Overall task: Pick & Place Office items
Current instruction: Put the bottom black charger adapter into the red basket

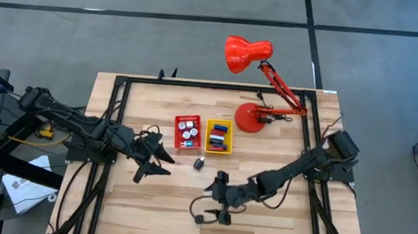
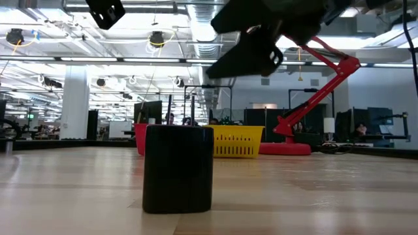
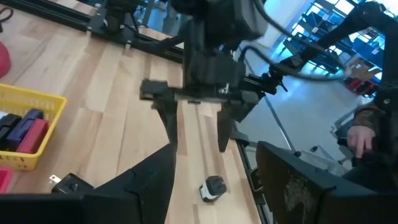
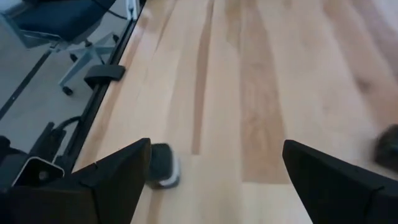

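Black, a small office piece (image 1: 199, 162) lies on the wooden table (image 1: 276, 219), between the right gripper (image 1: 214, 205), fingers spread and empty, and the left gripper (image 1: 158, 164), also spread and empty; beyond it, more pieces fill the red bin (image 1: 187, 132) and yellow bin (image 1: 219, 136)

high: overhead, whole table (image 1: 276, 212) | low: tabletop level | wrists: close

The table (image 1: 276, 219) is pale wood planking with a smooth, faintly satin finish. The desk lamp (image 1: 247, 54) looks like glossy red plastic or enamel. The yellow bin (image 1: 218, 149) is matt plastic, and the black piece (image 2: 178, 168) seems matt.
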